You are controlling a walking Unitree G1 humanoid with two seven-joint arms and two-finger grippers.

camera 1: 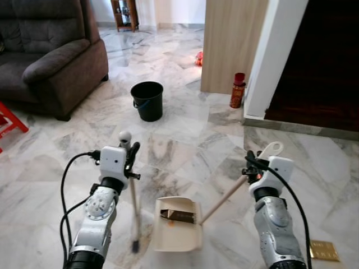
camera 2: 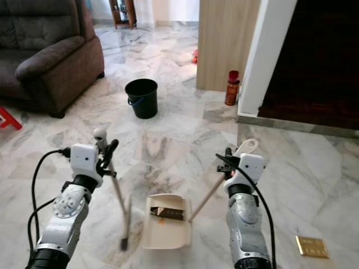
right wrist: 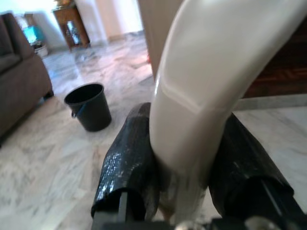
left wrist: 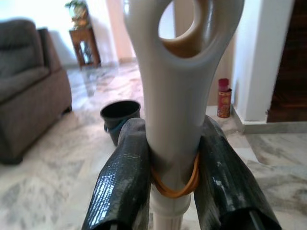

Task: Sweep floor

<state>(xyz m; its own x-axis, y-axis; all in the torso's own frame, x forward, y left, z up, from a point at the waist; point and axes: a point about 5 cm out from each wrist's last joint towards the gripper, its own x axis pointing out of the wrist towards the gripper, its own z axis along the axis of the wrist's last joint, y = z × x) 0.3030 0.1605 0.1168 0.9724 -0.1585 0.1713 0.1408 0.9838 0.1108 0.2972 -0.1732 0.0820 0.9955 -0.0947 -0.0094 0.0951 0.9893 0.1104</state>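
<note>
The sofa (camera 1: 47,53) at ten o'clock is cut off by the picture's top and left edges. A red thing (camera 1: 10,124) at nine o'clock is cropped, its kind unclear. The scraps in the dustpan (camera 1: 178,224) are too small to identify.

Broom (camera 1: 134,207) left of dustpan (camera 1: 176,224); bucket (camera 1: 147,101) beyond

This is a living room in a home. A dark brown sofa (camera 1: 47,53) stands on a polished marble floor (camera 1: 185,145), and far behind it a small wooden stand (camera 1: 124,14) is near the wall. A black bucket (camera 1: 147,101), a red spray can (camera 1: 238,90) beside a white doorframe (camera 1: 275,56) and a wooden panel (camera 1: 233,42) also look domestic.
</note>
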